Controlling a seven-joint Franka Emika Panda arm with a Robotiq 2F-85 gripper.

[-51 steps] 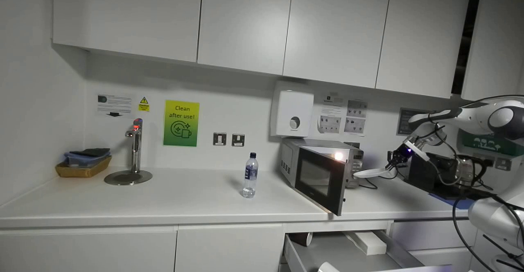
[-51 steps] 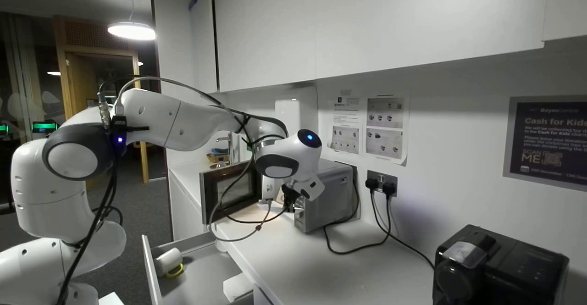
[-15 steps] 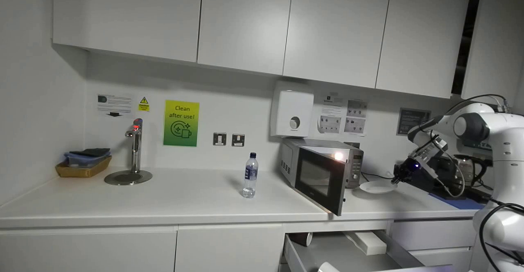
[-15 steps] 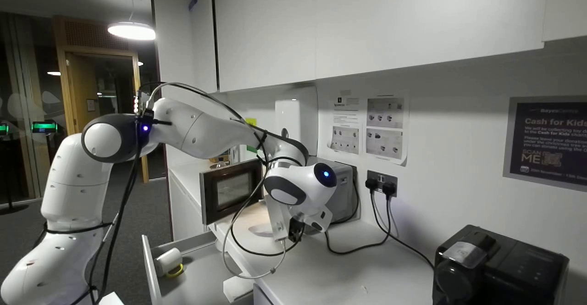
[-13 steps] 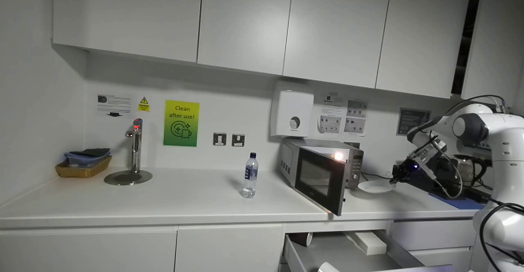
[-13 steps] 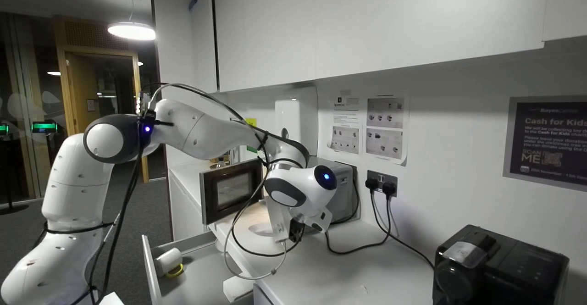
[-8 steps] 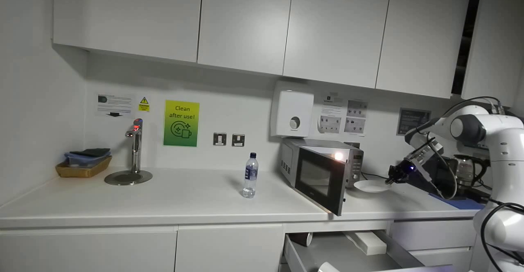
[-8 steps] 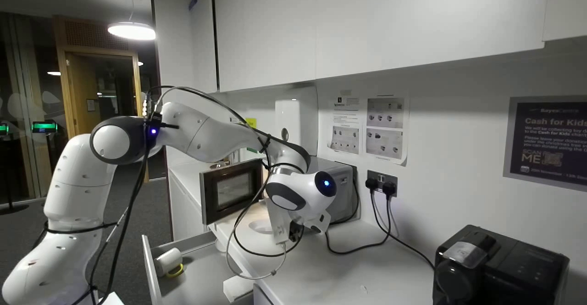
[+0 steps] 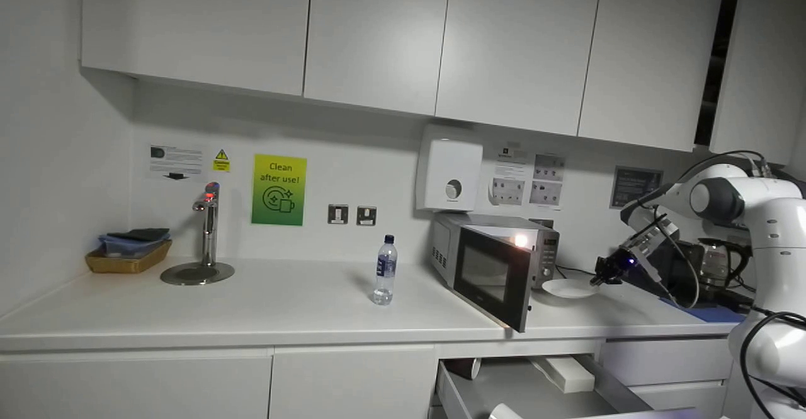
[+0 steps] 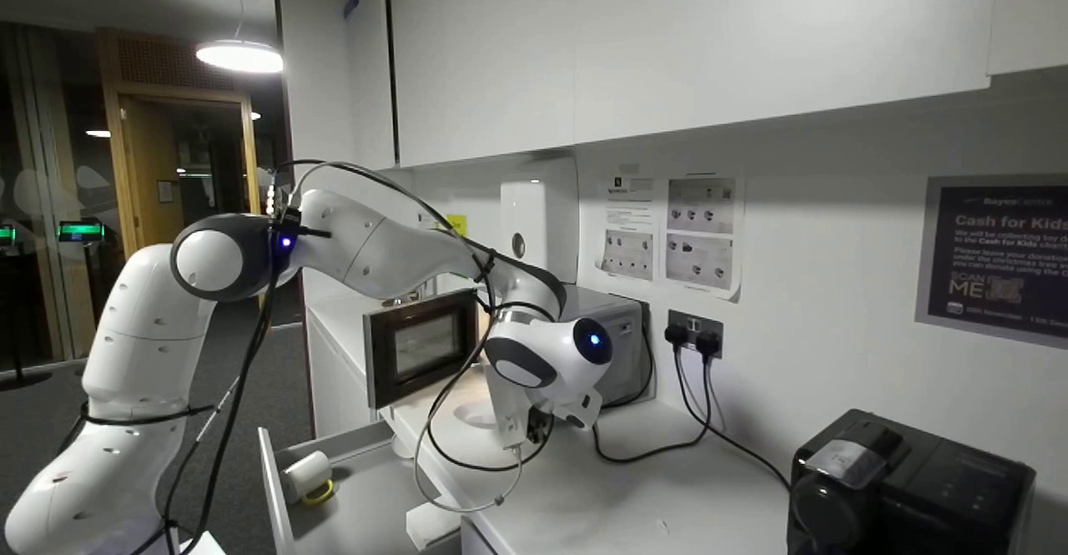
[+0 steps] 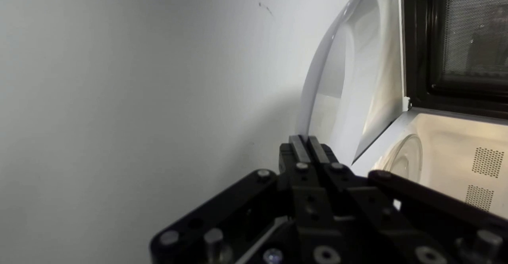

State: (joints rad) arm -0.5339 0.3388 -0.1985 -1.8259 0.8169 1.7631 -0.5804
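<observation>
1. Presently, the claw [image 11: 306, 140] is narrow, its two fingers [image 11: 298, 148] nearly together and pinched on the rim of a white plate [image 11: 363, 69] in the wrist view.
2. The plate extends away from the claw, close to the worktop [image 9: 271, 305], and looks roughly level in an exterior view; whether its underside touches the surface, I cannot tell.
3. Just beside the plate is the microwave [image 10: 626, 338], its door [image 10: 425, 342] swung out. The wrist view looks into its pale interior, where a glass turntable [image 11: 411, 157] is partly visible beyond the claw.
4. Below the worktop, a drawer [image 9: 529, 394] is pulled out, holding a white box [image 9: 572, 375] and, lying on its side in an exterior view, a white mug [image 10: 307, 476] with a yellow handle.
5. A clear bottle [image 9: 385, 274] with a blue cap stands upright on the worktop, well apart from the claw, between the microwave and the tap [image 9: 210, 227].
6. Two black plugs [image 10: 677, 335] sit in a wall socket [image 10: 694, 320], and a dark coffee machine [image 10: 909, 488] stands farther along the worktop from the microwave.
7. Near the tap, a basket [image 9: 116, 263] holds blue and dark items [image 9: 131, 246].
</observation>
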